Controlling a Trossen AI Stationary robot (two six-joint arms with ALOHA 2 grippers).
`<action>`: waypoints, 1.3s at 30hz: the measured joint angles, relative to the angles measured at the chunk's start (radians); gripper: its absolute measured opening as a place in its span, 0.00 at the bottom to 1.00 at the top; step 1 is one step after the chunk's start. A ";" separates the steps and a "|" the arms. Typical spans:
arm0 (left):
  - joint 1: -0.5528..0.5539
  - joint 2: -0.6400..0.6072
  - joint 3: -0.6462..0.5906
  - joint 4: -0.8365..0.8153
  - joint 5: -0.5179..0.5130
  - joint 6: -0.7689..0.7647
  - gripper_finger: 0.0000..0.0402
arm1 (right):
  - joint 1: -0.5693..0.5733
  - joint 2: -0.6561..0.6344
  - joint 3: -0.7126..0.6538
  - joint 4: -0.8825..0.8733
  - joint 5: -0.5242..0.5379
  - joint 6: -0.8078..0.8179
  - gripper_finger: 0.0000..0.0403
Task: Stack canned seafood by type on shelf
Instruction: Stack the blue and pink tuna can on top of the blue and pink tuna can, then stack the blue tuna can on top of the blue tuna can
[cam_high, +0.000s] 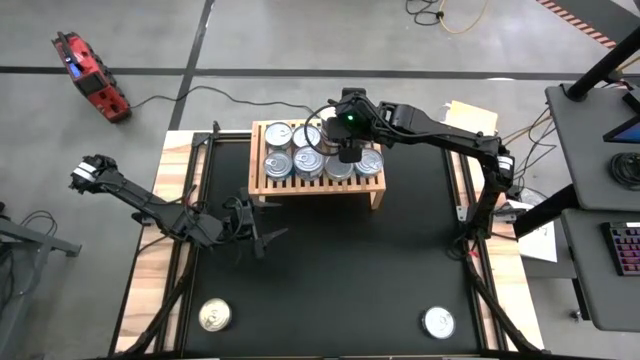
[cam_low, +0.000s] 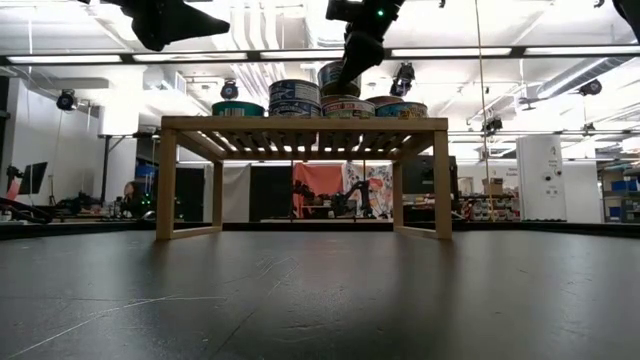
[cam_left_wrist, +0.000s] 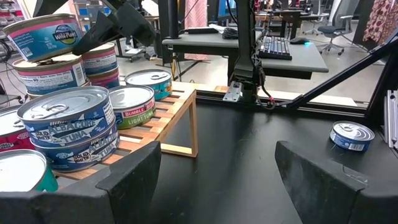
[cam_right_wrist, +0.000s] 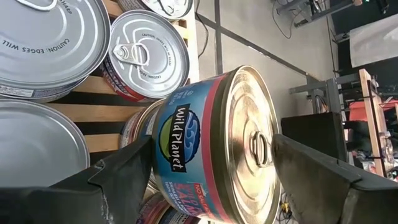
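right gripper (cam_right_wrist: 205, 168) clamped on tilted wild planet can (cam_right_wrist: 211, 143), above shelf (cam_high: 262, 190) stacks | left gripper (cam_left_wrist: 214, 180) wide, nothing held; shelf just ahead

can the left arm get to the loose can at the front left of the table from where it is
Probably yes: the left gripper hangs open and empty, and the can sits alone on bare mat with nothing between them.

Bright overhead strip lights (glaring in low view), soft shadows, sharp focus.

Red device, perhaps a charger (cam_high: 90, 78), keyboard (cam_high: 624, 247)
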 joint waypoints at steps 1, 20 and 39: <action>0.000 0.000 0.000 0.000 0.000 0.000 0.75 | 0.000 0.000 0.000 0.000 0.000 0.000 0.77; 0.000 0.000 0.000 0.000 0.000 0.000 0.75 | -0.013 0.000 0.000 0.030 0.001 0.006 0.79; -0.001 0.014 -0.004 -0.063 0.055 -0.152 0.75 | 0.141 -0.093 0.000 -0.083 -0.185 0.223 0.65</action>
